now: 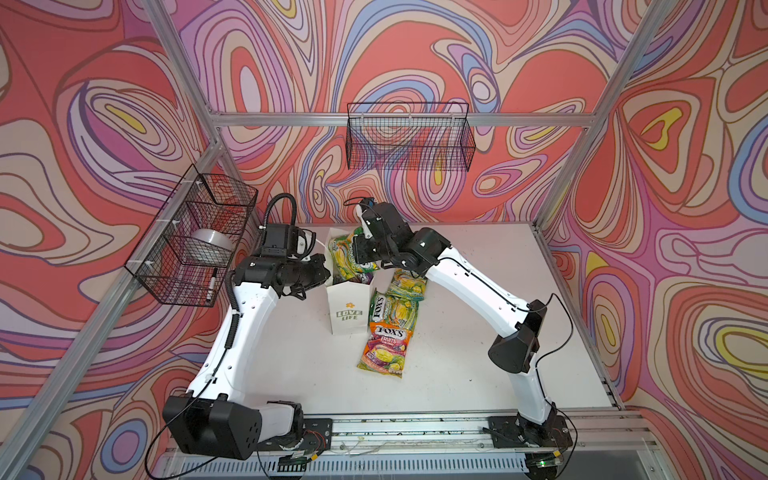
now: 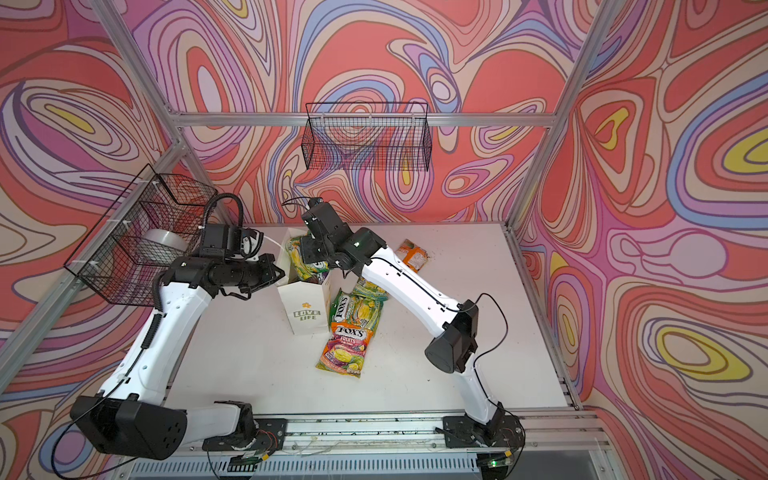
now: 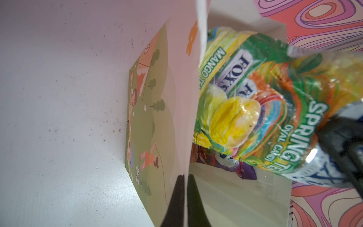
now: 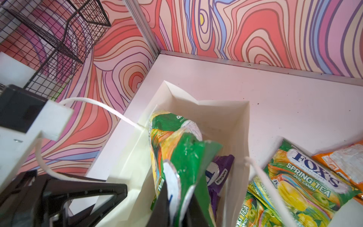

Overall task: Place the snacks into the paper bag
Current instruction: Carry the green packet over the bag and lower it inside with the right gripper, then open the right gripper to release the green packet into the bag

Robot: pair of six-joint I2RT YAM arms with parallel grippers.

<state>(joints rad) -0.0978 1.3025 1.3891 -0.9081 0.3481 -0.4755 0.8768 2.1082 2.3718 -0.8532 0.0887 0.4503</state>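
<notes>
The white paper bag (image 1: 348,309) (image 2: 304,312) stands upright on the table with its mouth open. My left gripper (image 1: 322,270) (image 3: 185,180) is shut on the bag's side wall (image 3: 176,98) near the rim. My right gripper (image 1: 368,252) (image 4: 177,196) hangs over the mouth, shut on a green-yellow FOX'S packet (image 1: 347,255) (image 3: 245,98) (image 4: 176,157) that hangs down into the bag. A purple packet (image 4: 220,173) lies deeper inside. Beside the bag lie green FOX'S packets (image 1: 395,311) (image 4: 306,176), an orange-purple FOX'S packet (image 1: 384,349) and an orange one (image 2: 411,253).
A black wire basket (image 1: 409,137) hangs on the back wall. Another wire basket (image 1: 195,237) on the left wall holds a white bowl (image 1: 210,241). Aluminium frame posts and patterned walls close in the table (image 1: 478,332).
</notes>
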